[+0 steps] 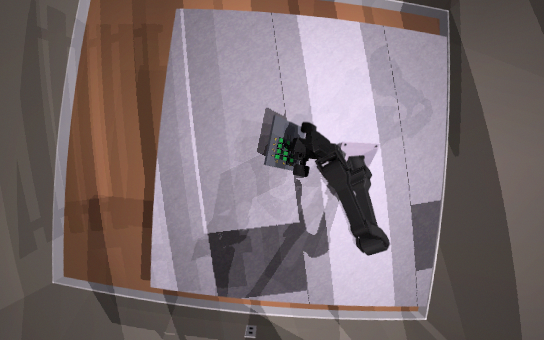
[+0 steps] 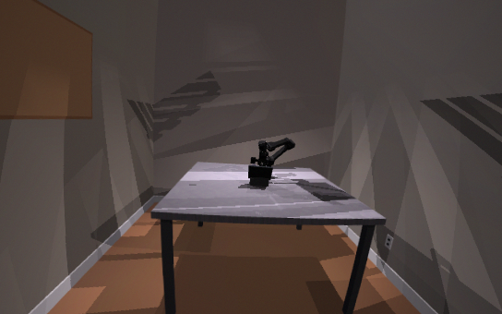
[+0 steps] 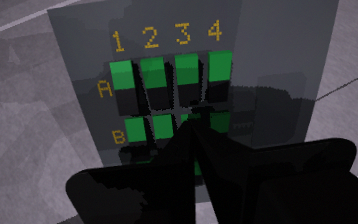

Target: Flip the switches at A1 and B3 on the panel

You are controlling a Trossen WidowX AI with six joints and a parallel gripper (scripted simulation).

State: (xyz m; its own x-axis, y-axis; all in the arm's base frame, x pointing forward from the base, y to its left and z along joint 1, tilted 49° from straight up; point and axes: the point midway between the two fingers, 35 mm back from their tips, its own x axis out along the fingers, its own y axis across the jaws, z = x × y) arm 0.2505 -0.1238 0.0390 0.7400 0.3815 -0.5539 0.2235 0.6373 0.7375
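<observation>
Arm (image 1: 357, 200) bent over panel (image 3: 270, 80), jaws closed, tips at B3 switch (image 3: 192, 119).

On the panel (image 3: 280, 75) you could read the yellow column numbers 1, 2, 3 and 4 printed above the top row of green switches. Down its left edge stood the row letters A and B.

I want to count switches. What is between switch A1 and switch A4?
Switches A2 and A3 sit between A1 and A4, seen in the wrist view.
</observation>
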